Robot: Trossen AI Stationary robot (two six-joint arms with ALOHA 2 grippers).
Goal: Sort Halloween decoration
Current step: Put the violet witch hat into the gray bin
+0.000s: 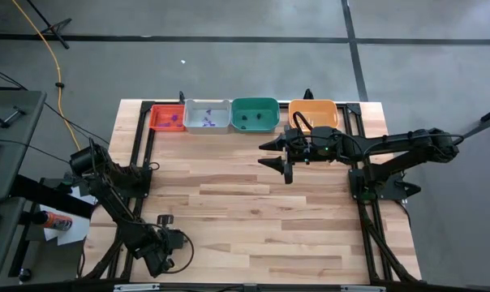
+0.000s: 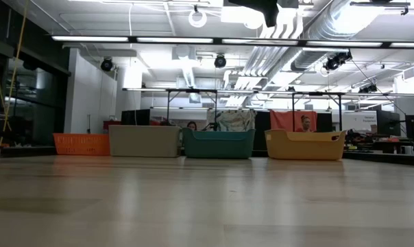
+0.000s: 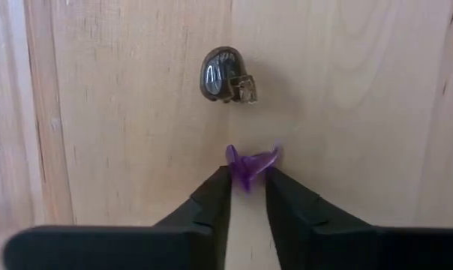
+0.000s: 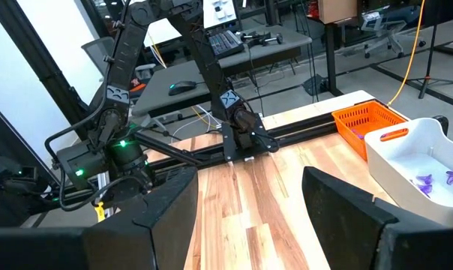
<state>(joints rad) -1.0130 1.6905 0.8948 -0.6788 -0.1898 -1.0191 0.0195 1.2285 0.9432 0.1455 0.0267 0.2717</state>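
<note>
In the left wrist view, my left gripper [image 3: 247, 184] points down at the wooden table, closing on a small purple trinket [image 3: 250, 163]. A dark, helmet-shaped trinket [image 3: 225, 75] lies on the wood just beyond it. In the high view the left arm [image 1: 157, 247] sits near the table's near left corner. My right gripper [image 1: 281, 154] is open and empty, and hovers in front of the green tray [image 1: 255, 114] and orange tray [image 1: 313, 113]. Purple trinkets lie in the red tray [image 1: 167, 118] and grey tray [image 1: 207, 115]. My left gripper is closing on the purple trinket's lower part [image 3: 247, 177] with its two fingertips, coming from above and pointing down. The trinket's upper wings [image 3: 262, 158] stick out past the tips. Whether it is lifted clear of the wood, I cannot tell.
Four trays stand in a row along the table's far edge: red, grey, green, orange. Black rails [image 1: 360, 174] run along the table's left and right sides. Bare wood [image 1: 245, 219] spreads across the middle. People sit in the room behind the trays [image 2: 306, 123].
</note>
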